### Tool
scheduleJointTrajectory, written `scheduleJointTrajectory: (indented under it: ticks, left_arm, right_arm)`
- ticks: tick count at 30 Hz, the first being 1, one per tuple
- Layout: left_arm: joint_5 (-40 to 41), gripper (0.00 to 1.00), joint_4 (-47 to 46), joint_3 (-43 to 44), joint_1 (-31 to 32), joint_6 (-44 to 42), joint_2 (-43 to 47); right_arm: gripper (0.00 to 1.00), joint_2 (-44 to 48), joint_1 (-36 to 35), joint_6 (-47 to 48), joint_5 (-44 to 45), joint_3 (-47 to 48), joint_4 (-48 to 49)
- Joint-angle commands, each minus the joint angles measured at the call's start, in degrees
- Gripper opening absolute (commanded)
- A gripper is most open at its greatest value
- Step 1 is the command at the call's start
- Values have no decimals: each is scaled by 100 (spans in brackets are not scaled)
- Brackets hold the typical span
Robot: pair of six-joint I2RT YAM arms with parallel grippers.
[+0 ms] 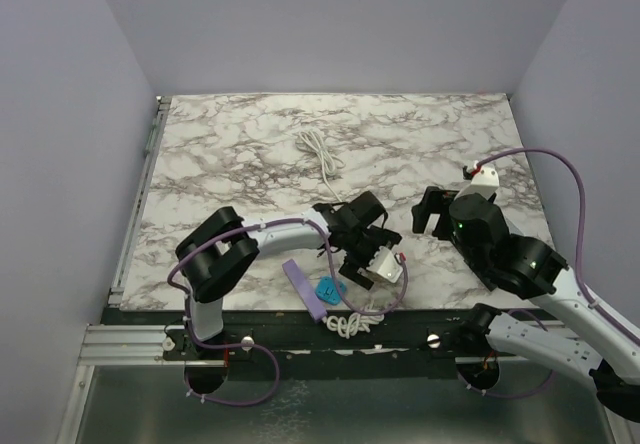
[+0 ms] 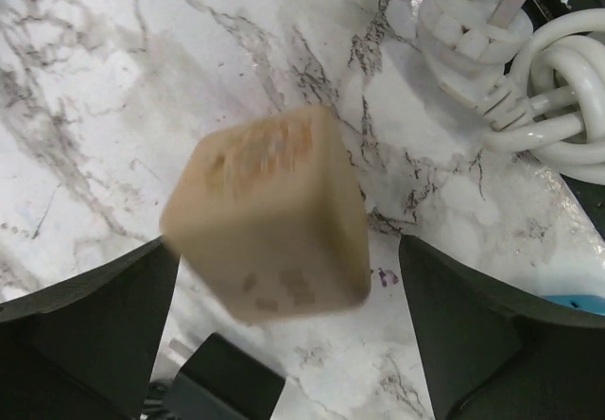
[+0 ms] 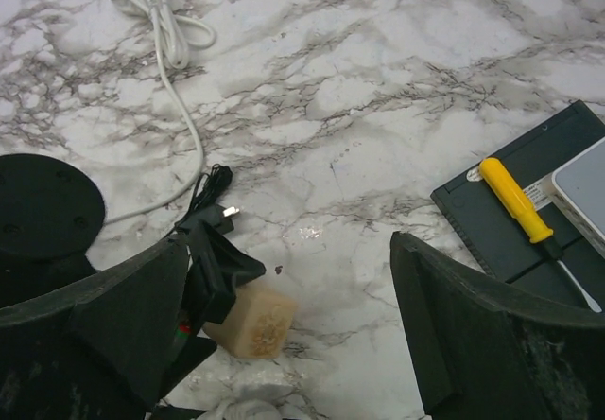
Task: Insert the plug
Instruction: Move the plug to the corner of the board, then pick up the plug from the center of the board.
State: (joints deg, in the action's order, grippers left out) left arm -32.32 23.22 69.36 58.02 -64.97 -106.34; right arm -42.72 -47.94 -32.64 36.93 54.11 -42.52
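A beige cube socket (image 2: 269, 212) shows blurred between the wide-apart fingers of my left gripper (image 2: 284, 250), with a clear gap to the right finger (image 2: 482, 335). From above, the cube (image 1: 385, 267) lies on the marble just under the left gripper (image 1: 372, 252). A white plug (image 2: 468, 27) with metal prongs lies beyond the cube, its coiled cord (image 2: 567, 108) beside it. My right gripper (image 3: 288, 245) is open and empty over bare marble, to the right of the cube (image 3: 253, 321). In the top view the right gripper (image 1: 425, 214) hovers right of the left one.
A small black plug with a thin cord (image 3: 213, 207) lies by the left gripper. A loose white cable (image 1: 320, 154) sits mid-table. A purple strip (image 1: 303, 289) and a blue piece (image 1: 328, 289) lie near the front edge. A yellow screwdriver (image 3: 515, 198) rests on a black box (image 3: 492, 221).
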Motion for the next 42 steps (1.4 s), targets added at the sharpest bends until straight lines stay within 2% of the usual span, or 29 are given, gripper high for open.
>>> scheduleJointTrajectory:
  ticks: [1, 3, 7, 11, 14, 19, 31, 35, 42]
  left_arm:
    - [-40, 99, -41, -32, -187, 58, 755]
    - [-8, 99, 109, -135, -270, 33, 1184]
    - [45, 98, 971, -266, -393, -417, 2010]
    - [169, 86, 2123, -705, -392, -1291, 2420]
    - [315, 76, 2430, -808, -319, -1340, 2269]
    - [273, 64, 2613, -386, -279, -757, 1487]
    - [532, 65, 2695, -1054, 11, -1763, 1331]
    - [646, 68, 2588, -1045, 10, -1690, 1188]
    - [838, 68, 1605, -1099, 9, -912, 1141]
  right_arm:
    - [93, -8, -22, -74, 26, -178, 56]
    - [94, -25, -22, -67, -5, -183, 45]
    - [95, -35, -22, -41, -37, -190, 8]
    - [95, -89, -22, -1, -74, -199, 44]
    - [95, -135, -23, 12, -118, -200, 76]
    - [95, -150, -22, -58, -151, -184, 23]
    - [95, 40, -22, -129, -116, -153, -169]
    - [96, 27, -22, -85, -102, -146, -136]
    - [95, 35, -22, -58, -165, -204, -64]
